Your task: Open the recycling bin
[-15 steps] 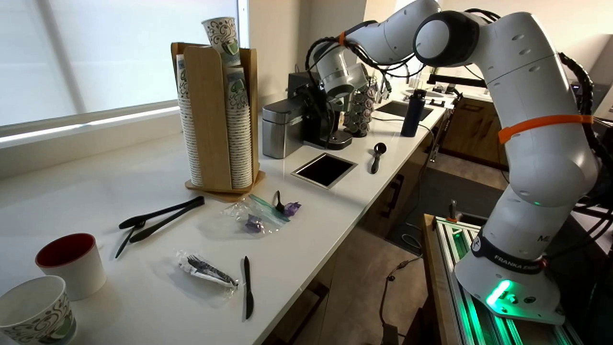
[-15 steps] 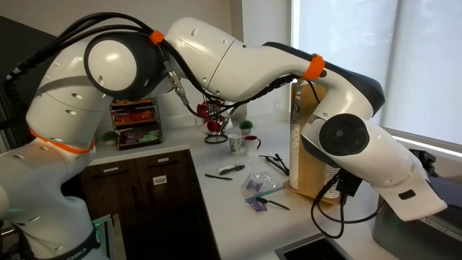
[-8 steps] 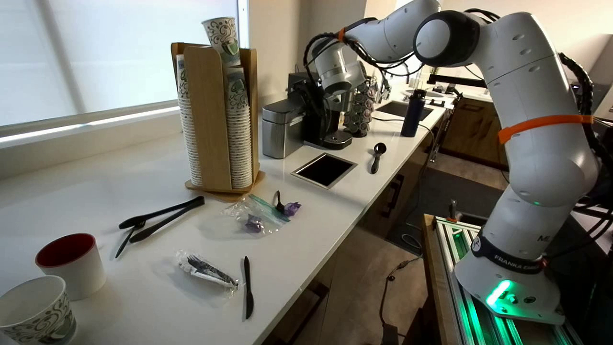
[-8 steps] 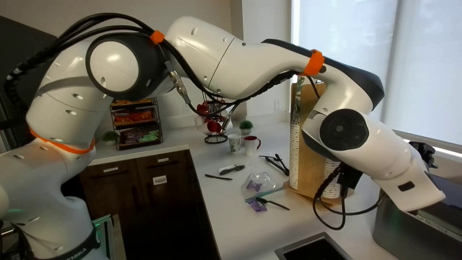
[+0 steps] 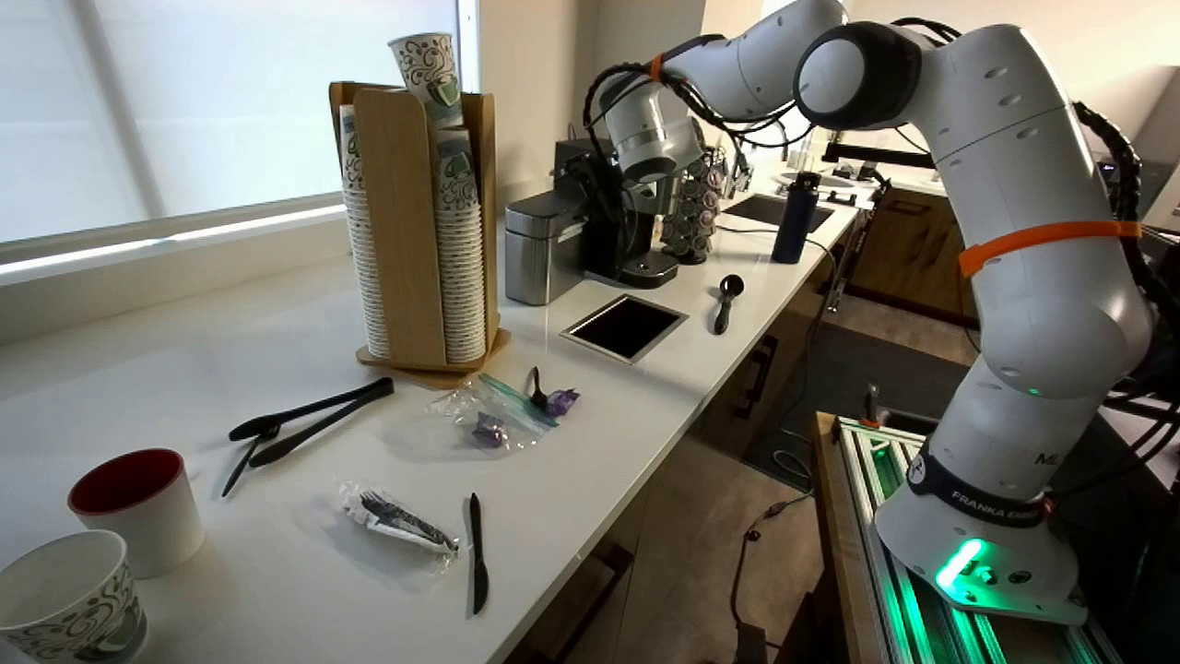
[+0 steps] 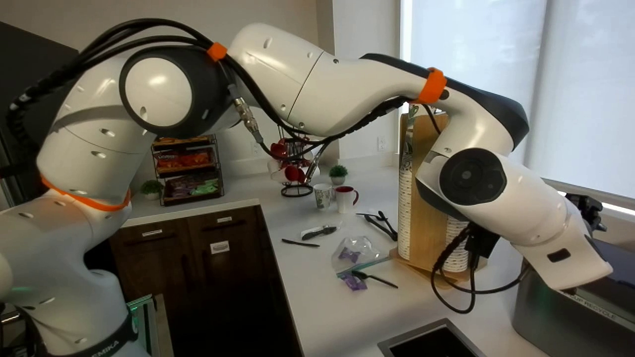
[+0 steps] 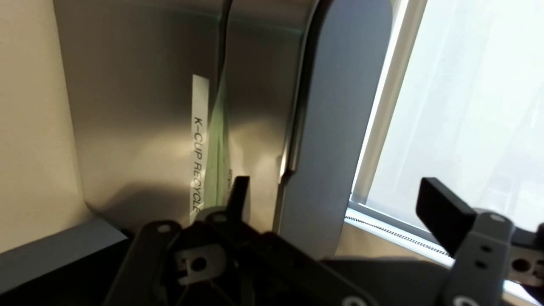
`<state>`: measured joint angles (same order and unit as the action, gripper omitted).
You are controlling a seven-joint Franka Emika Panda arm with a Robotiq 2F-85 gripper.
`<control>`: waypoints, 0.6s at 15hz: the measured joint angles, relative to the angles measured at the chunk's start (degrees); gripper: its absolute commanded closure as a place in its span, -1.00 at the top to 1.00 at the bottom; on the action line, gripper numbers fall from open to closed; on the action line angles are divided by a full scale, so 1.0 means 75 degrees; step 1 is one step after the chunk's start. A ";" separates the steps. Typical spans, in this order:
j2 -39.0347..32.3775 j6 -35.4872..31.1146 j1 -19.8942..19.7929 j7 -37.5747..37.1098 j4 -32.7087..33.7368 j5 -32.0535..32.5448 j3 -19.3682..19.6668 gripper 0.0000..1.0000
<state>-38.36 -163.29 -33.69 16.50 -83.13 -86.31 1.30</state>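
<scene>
The recycling bin (image 7: 136,106) is a metal box with a white K-CUP RECYCLE label (image 7: 199,144). It stands on the counter and shows in both exterior views (image 5: 537,263) (image 6: 550,312). Its dark grey top (image 7: 340,110) looks shut. A strip of green bag (image 7: 216,157) sticks out of the seam under the lid. My gripper (image 7: 338,193) is open and empty at the bin. In the wrist view one finger overlaps the bin's side near the label, the other lies beyond the top. In an exterior view the gripper (image 6: 590,213) shows partly above the bin, behind the wrist.
A black coffee machine (image 5: 650,267) stands beside the bin. A wooden cup holder (image 5: 401,231) with stacked paper cups is on its other side. A square counter opening (image 5: 625,328) lies in front. A window (image 7: 476,106) is behind the bin. A scoop (image 5: 726,302) lies near the edge.
Over the first half second the wrist and gripper rise slightly, and more of the fingers shows above the bin. Since then they have hardly moved. The bin has not moved.
</scene>
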 measured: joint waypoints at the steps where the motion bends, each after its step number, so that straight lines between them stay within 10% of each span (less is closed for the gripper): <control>1: 0.0000 0.0000 0.0001 -0.0009 0.0000 0.0005 -0.0001 1.00; 9: -0.0066 0.0000 0.0014 -0.0332 0.0163 0.0020 -0.0002 1.00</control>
<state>-38.85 -163.29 -33.59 14.01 -81.91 -86.15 1.28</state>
